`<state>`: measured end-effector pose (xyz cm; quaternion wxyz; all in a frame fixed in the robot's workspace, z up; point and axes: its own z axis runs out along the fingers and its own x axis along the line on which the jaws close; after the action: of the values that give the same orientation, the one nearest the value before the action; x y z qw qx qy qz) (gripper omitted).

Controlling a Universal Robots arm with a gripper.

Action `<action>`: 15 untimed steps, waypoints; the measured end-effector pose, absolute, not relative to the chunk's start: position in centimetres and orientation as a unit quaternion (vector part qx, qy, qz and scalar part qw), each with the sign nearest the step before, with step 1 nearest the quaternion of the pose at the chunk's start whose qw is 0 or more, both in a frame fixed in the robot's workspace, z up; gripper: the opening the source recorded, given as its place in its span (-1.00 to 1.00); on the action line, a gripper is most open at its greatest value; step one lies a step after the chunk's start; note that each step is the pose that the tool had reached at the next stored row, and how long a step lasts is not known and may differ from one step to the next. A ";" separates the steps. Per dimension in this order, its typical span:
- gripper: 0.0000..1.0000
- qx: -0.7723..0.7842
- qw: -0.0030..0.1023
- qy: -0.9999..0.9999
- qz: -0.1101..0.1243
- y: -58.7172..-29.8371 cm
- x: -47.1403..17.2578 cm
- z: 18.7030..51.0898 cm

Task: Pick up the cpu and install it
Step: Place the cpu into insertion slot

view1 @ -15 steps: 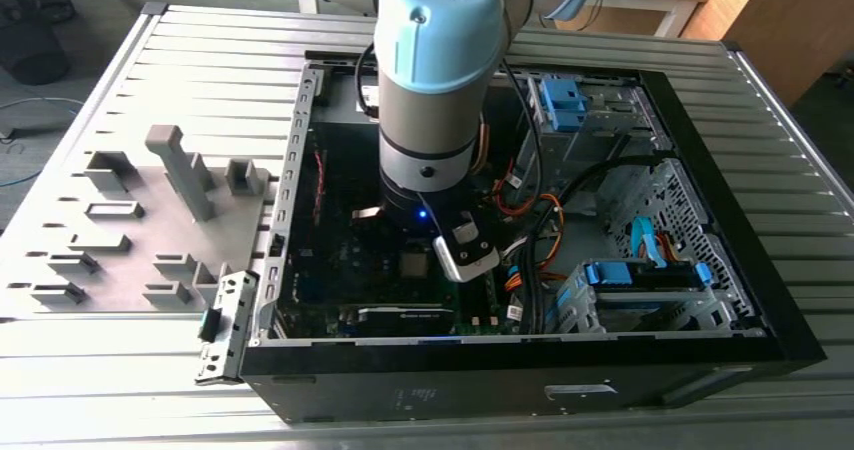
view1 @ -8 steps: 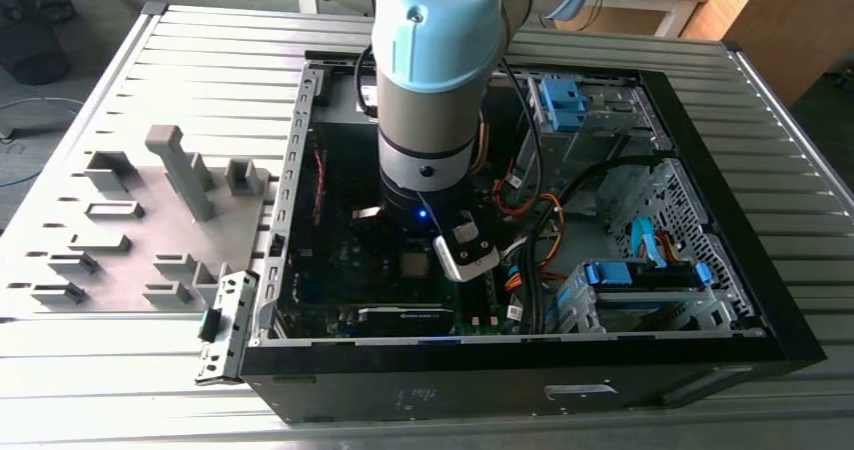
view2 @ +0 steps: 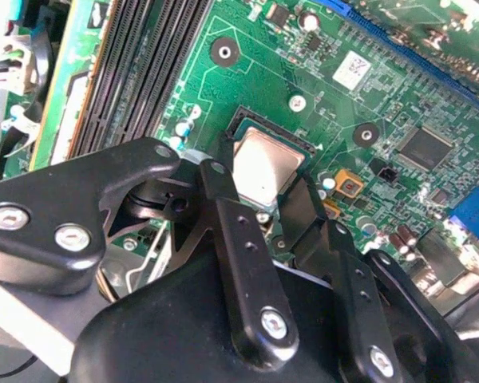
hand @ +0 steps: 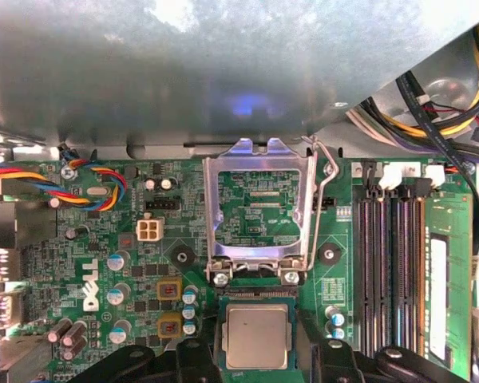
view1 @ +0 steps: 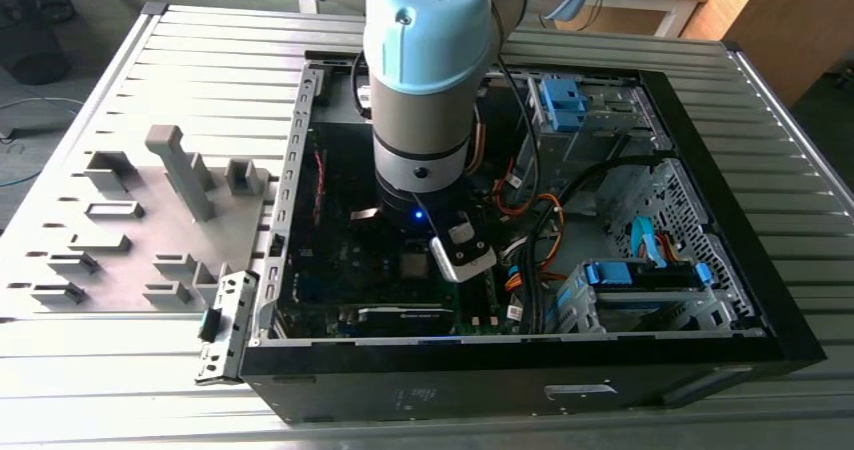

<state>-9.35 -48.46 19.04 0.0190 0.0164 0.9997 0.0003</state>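
A: Jaws first?

B: Part open. In both wrist views the gripper straddles the chip, with one of the black fingers on each side. In the first wrist view each finger sits right against the chip's edge. The chip is pinched.

A: Where is the chip?

B: The cpu lies flat, silver top up, squared inside the black socket on the motherboard.

A: Retention hardware?

B: The metal socket frame is hinged up off the socket and stands at one socket edge, just beside the cpu. Green board shows through its window. The wire lever is raised along the frame's side.

A: Neighbours on the board?

B: The memory slots run along one side of the socket, close by. A green module sits in the outermost one. On the opposite side are a white four-pin connector and twisted coloured wires near the board's edge.

A: Wider scene?

B: In the exterior view the arm reaches straight down into the open computer case. The case lies on its side on the slatted metal table. Blue drive brackets sit toward one case corner. A grey fixture plate with upright blocks lies just beside the case, toward the table edge on the exterior view's left.
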 end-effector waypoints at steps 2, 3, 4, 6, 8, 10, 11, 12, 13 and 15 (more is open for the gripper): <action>-0.06 0.016 0.019 1.000 0.000 -48.5 -9.3 19.0; -0.06 0.015 0.019 1.000 0.000 -48.5 -9.3 19.0; -0.06 0.012 0.019 1.000 0.000 -48.5 -9.3 19.0; -0.06 0.006 0.019 1.000 0.001 -48.4 -9.3 19.0; -0.06 0.001 0.019 1.000 0.001 -48.5 -9.3 19.0; -0.06 -0.002 0.019 1.000 0.002 -48.5 -9.3 19.0; -0.06 -0.002 0.019 1.000 0.002 -48.5 -9.3 19.0; -0.06 -0.002 0.019 1.000 0.002 -48.5 -9.3 19.0; -0.06 -0.002 0.019 1.000 0.002 -48.5 -9.3 19.0; -0.06 -0.002 0.019 1.000 0.002 -48.6 -9.3 19.0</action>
<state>-9.30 -48.56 19.00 0.0190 -0.0017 0.9998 0.0016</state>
